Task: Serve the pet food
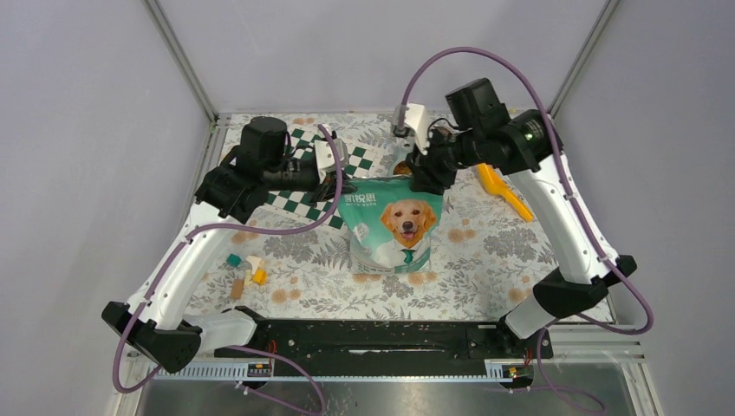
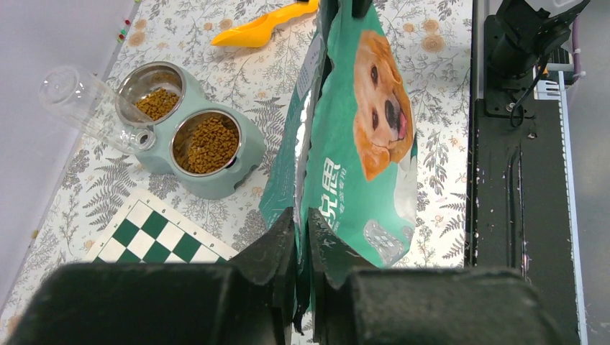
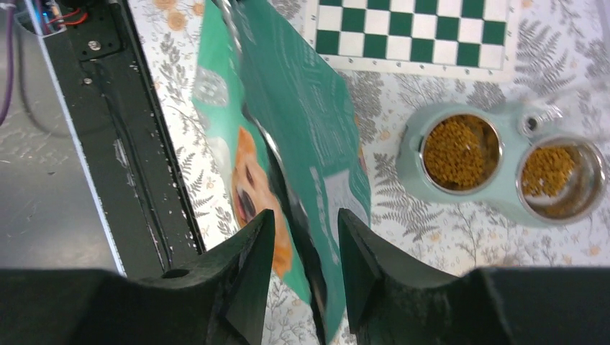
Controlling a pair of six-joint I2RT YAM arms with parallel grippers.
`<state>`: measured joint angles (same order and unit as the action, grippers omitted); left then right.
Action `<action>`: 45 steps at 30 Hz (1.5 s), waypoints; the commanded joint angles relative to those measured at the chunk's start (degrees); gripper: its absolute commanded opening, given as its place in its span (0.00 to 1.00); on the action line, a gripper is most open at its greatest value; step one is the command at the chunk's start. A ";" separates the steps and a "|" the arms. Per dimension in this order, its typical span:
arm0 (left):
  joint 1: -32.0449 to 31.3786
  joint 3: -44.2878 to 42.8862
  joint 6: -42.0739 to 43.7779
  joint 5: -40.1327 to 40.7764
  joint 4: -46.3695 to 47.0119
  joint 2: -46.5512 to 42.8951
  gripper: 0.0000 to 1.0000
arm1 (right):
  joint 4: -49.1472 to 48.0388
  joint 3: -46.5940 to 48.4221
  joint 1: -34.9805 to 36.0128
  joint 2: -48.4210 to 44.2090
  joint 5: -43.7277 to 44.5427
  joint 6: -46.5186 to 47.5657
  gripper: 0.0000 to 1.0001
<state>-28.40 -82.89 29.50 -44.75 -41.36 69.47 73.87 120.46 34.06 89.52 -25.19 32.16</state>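
Standing upright between your two arms is the tall teal bag (image 1: 394, 224) with the golden dog on its front, the biggest thing on the floral table (image 1: 485, 260). Your left pincer (image 2: 302, 219) has its fingers drawn almost together, and the bag's top edge sits pinched in the thin slit between them. Your right pincer (image 3: 306, 219) is at the opposite top corner with its fingers clearly parted; the bag's edge passes through the gap, and the fingers are not clamped on it.

Just beside the left pincer, on the bag's rear side, lies a green-and-white chessboard (image 2: 162, 237). Beyond the board, ahead of both pincers' tips and behind the bag, sits a pale teal double feeder (image 2: 216, 188) with two steel bowls and a clear bottle (image 2: 86, 104) tilted at its back. Farther out from your left pincer, past the feeder, an orange scoop (image 2: 259, 29) lies flat on the cloth.

The pet food (image 2: 207, 142) is in those bowls: tiny brown-orange pellets, dry and loose. One bowl is heaped nearly to the rim; the other holds a thin patch, with bare steel showing around it.
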 commanded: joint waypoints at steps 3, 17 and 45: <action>0.20 -1.03 0.15 1.43 0.00 -2.24 0.04 | -1.60 8.07 6.31 7.17 -1.05 -2.70 0.45; 0.77 -0.94 0.27 -0.01 -0.27 -2.74 0.00 | 2.39 8.78 9.58 9.03 -3.68 2.93 0.01; 1.51 3.27 1.88 -7.27 1.26 -3.84 0.24 | -6.68 8.37 11.47 12.44 -10.79 -4.10 0.28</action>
<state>-27.00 -80.23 31.07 -47.33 -43.48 65.69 72.01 129.29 43.99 102.06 -32.71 31.38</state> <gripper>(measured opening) 0.232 0.268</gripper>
